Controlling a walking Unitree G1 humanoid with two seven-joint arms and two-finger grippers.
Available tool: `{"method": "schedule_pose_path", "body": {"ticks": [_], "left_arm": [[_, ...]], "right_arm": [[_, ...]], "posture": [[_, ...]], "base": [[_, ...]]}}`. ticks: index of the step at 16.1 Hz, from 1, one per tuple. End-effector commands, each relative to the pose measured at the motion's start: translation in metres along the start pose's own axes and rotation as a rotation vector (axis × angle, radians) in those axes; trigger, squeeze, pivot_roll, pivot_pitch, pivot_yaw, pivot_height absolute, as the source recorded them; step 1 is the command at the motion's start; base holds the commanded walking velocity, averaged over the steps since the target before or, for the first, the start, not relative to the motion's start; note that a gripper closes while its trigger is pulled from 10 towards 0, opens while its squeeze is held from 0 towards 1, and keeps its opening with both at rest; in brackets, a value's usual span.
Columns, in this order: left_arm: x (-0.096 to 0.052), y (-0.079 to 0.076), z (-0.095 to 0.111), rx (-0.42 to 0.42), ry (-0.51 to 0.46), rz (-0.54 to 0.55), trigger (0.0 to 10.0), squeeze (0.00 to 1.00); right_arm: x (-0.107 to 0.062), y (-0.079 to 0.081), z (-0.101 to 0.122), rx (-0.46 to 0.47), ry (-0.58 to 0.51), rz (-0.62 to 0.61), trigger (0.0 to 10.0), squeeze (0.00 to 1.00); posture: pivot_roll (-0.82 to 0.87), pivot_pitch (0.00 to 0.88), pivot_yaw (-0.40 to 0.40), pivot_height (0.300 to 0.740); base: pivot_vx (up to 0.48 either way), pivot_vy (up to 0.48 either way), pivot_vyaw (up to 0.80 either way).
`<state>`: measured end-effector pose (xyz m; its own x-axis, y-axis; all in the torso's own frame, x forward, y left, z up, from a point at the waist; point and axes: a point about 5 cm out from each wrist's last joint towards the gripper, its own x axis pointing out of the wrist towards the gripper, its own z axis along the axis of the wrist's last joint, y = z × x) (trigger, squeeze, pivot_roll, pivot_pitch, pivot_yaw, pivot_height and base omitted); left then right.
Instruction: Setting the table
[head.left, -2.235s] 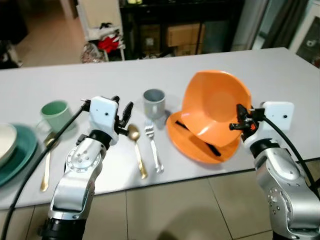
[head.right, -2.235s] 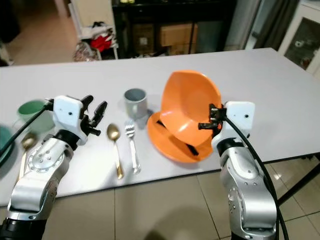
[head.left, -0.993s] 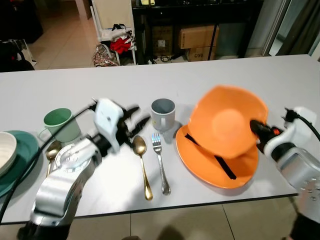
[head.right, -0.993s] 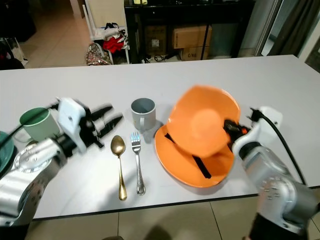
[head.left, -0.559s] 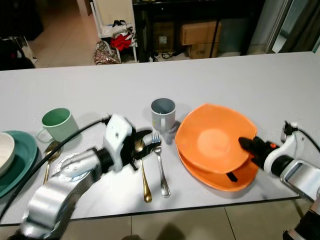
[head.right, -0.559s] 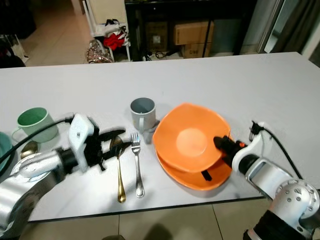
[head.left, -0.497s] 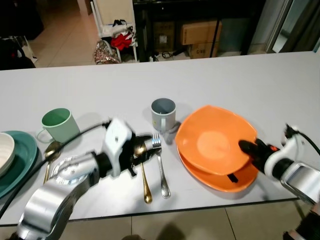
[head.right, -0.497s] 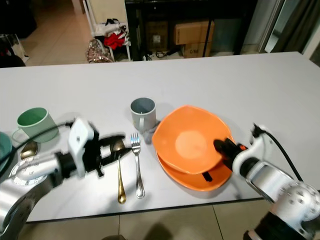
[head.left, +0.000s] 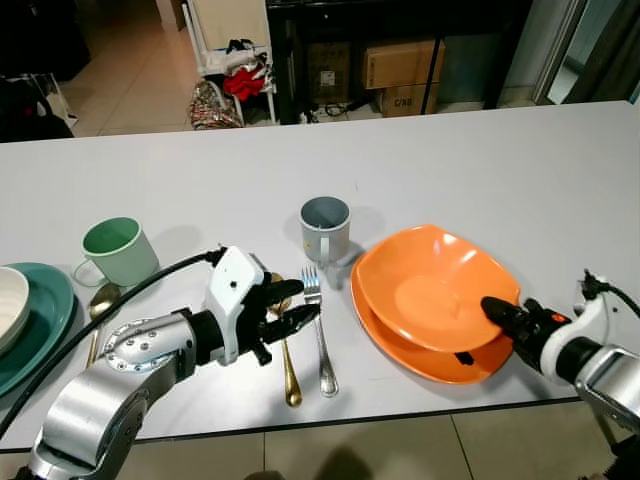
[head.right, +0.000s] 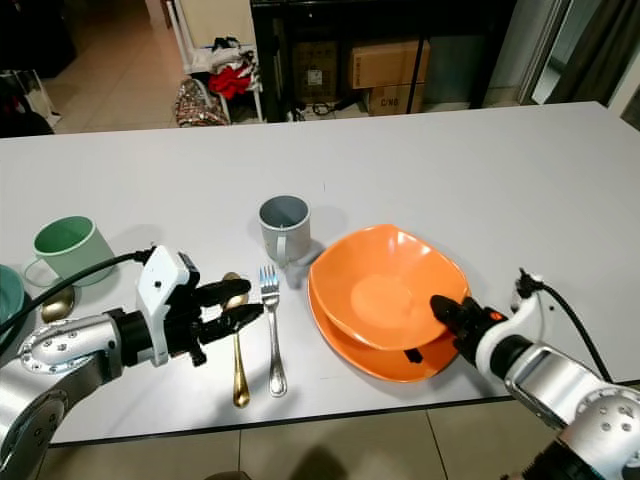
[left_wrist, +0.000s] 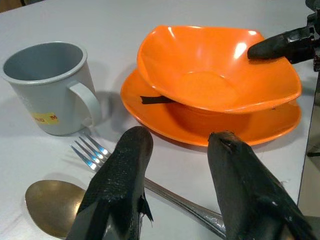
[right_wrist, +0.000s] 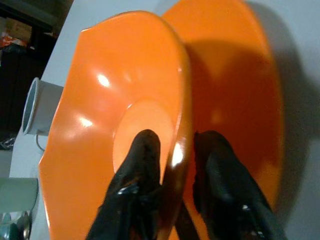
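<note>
Orange bowl now partly down on plate

Orange bowl (head.left: 432, 290) was tilted up, now sits still tilted on orange plate (head.left: 420, 350), one side held up. Right fingers (right_wrist: 145, 160) still pinch its rim. Left fingers (left_wrist: 120, 175) spread, empty, over fork (head.left: 320, 335) and spoon (head.left: 287, 362). Release is next.

surface (head.left: 520, 170): white, long | near edge, from the left: teal plate (head.left: 30, 330), gold spoon (head.left: 97, 308), green mug (head.left: 118, 250), second gold spoon (head.left: 287, 365), silver fork (head.left: 320, 335), grey mug (head.left: 326, 228), orange plate (head.left: 395, 338) | fork lies between second spoon and orange plate
</note>
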<state>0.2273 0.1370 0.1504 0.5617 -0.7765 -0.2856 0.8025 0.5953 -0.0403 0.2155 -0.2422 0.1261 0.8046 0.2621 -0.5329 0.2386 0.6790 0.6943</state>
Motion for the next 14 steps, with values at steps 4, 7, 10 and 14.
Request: {"method": "schedule_pose_path", "body": {"ticks": [4,7,10,14], "left_arm": [[-0.002,0.001,0.007,0.032,-0.008,-0.001,10.0,0.00],[-0.002,0.002,0.009,0.029,-0.021,0.004,10.0,0.00],[-0.004,0.006,0.015,0.033,-0.061,0.033,10.0,0.00],[-0.009,0.018,0.030,0.052,-0.162,0.179,10.0,0.00]], "right_arm": [[-0.021,-0.003,0.023,-0.081,-0.076,-0.019,10.0,1.00],[-0.031,0.007,0.038,-0.148,-0.119,0.029,10.0,1.00],[-0.044,0.038,0.054,-0.313,-0.193,0.152,10.0,0.00],[-0.058,0.077,0.052,-0.655,-0.368,0.239,10.0,0.00]], "posture": [[0.04,0.000,0.063,0.740],[0.03,0.000,0.066,0.740],[0.03,0.000,0.068,0.740],[0.03,0.000,0.073,0.740]], "base": [[0.000,0.000,0.00],[0.000,0.000,0.00],[0.000,0.000,0.00],[0.000,0.000,0.00]]}}
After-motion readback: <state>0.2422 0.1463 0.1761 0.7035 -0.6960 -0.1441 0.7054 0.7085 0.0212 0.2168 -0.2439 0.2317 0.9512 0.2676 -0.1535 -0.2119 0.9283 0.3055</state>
